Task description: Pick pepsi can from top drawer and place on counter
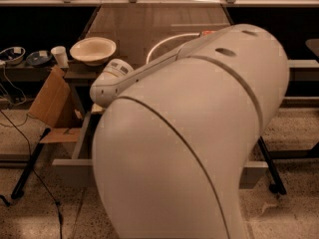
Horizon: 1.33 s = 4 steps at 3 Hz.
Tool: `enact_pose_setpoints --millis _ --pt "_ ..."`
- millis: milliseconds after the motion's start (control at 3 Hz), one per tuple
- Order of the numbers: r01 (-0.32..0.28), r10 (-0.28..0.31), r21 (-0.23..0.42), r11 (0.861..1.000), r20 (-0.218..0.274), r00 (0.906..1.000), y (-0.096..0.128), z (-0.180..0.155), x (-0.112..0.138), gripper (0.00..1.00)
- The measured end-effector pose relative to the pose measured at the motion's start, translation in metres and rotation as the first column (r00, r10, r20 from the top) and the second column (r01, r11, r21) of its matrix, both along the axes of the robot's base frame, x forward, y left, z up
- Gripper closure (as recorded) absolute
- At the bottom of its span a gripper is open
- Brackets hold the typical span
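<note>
My white arm (199,133) fills the middle of the camera view and reaches down to the left. Its wrist end (112,81) hangs over the left part of the open top drawer (70,171). The gripper is hidden below the wrist, inside or just over the drawer. Only the drawer's grey front panel and left side wall (82,136) show. Its inside is covered by the arm. The pepsi can is hidden. The counter (149,19), glossy grey-brown with a thin white curved line (162,41), lies behind the arm.
A cream bowl (93,49) stands on the counter's left front corner. A bit of a red-orange can (205,33) peeks over the arm. A cardboard box (50,101), a white cup (60,55) and cables (20,128) are at the left. Dark table legs (271,163) stand at the right.
</note>
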<state>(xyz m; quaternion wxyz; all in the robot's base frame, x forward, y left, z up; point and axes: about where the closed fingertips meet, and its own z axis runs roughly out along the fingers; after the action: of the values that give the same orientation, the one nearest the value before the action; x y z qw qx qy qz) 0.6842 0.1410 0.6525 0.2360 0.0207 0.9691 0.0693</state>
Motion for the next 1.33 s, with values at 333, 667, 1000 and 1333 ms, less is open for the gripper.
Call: enact_pose_setpoints --millis 333,667,1000,1333 --pt "0.015 -0.015 -0.016 1.0 -0.011 0.9998 -0.005 -0.006 0.002 0.0" --pt "0.023 -0.024 -0.03 0.999 -0.026 0.9994 -0.006 -0.015 0.002 0.0" --pt "0.037 -0.039 -0.051 0.998 -0.039 0.9985 -0.008 -0.024 0.002 0.0" --pt "0.038 -0.041 -0.066 0.997 -0.049 0.9979 -0.006 -0.031 0.0 0.0"
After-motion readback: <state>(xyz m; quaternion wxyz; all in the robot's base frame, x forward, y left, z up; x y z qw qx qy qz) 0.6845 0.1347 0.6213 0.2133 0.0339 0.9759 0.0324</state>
